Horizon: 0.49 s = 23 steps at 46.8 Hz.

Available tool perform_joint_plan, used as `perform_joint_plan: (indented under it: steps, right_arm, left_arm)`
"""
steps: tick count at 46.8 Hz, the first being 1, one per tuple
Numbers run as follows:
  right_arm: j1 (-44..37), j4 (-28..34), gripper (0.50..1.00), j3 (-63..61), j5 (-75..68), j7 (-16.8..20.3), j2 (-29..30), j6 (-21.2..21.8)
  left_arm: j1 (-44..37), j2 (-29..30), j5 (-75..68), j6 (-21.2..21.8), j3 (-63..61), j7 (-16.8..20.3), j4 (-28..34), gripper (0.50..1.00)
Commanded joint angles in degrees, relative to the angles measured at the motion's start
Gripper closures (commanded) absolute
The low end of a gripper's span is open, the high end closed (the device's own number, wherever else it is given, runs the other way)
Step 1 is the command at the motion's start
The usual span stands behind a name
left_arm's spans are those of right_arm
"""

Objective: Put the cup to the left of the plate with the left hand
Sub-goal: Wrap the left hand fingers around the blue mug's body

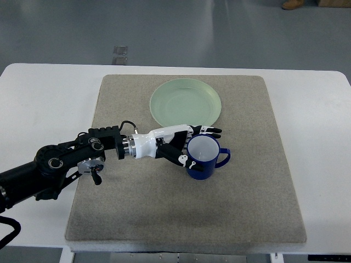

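A blue cup [204,164] with a white inside stands upright on the grey mat, its handle pointing right. It sits just below the lower right rim of the pale green plate [185,102]. My left hand [202,147] reaches in from the left and wraps the cup's left side. Its fingers [211,131] lie along the far rim and the thumb presses the near left wall. The cup's base rests on the mat. My right arm does not show.
The grey mat [247,186] covers most of the white table [44,93]. Bare mat lies left of the plate, around [123,104]. My black forearm [66,159] crosses the mat's left edge.
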<state>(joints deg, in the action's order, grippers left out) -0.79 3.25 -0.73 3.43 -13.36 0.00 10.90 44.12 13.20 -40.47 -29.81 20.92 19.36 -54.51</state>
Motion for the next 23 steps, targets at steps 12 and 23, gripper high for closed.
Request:
perform_joint_plan:
  steps: [12, 23]
  right_arm:
    - [0.0, 0.0, 0.568, -0.1, 0.0, 0.0, 0.0, 0.0]
    - [0.0, 0.0, 0.568, -0.1, 0.0, 0.0, 0.0, 0.0]
  left_arm:
    - [0.0, -0.8, -0.6, 2.4, -0.1, 0.0, 0.5, 0.716]
    - [0.0, -1.2, -0.3, 4.7, 0.0, 0.0, 0.5, 0.761]
